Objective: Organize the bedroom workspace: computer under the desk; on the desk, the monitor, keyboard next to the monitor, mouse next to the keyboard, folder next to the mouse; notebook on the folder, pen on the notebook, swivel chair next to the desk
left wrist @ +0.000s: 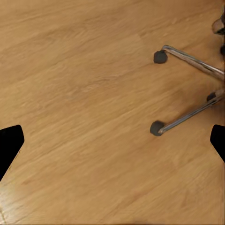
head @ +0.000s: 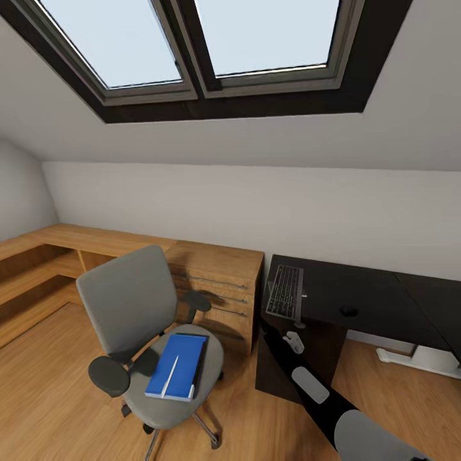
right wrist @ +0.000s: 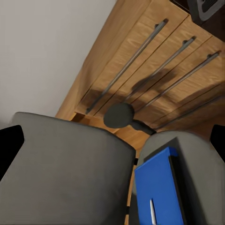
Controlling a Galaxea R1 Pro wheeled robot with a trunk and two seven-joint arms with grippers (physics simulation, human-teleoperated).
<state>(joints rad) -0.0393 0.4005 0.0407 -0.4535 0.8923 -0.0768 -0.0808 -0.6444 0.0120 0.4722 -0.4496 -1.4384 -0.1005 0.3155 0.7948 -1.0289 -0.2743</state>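
Folder point(head: 176, 366) lying on swivel chair point(head: 128, 307), pen point(head: 170, 376) atop; keyboard point(head: 285, 291) overhanging desk point(head: 358, 298) at 2 o'clock; both pincers apparently spread.

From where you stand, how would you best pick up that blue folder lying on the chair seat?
Probably by its front short edge, coming from above at the seat's open front. The folder lies flat on the swivel chair, armrests flank it, and the backrest blocks the rear. The pen rests on top, so lift it level.
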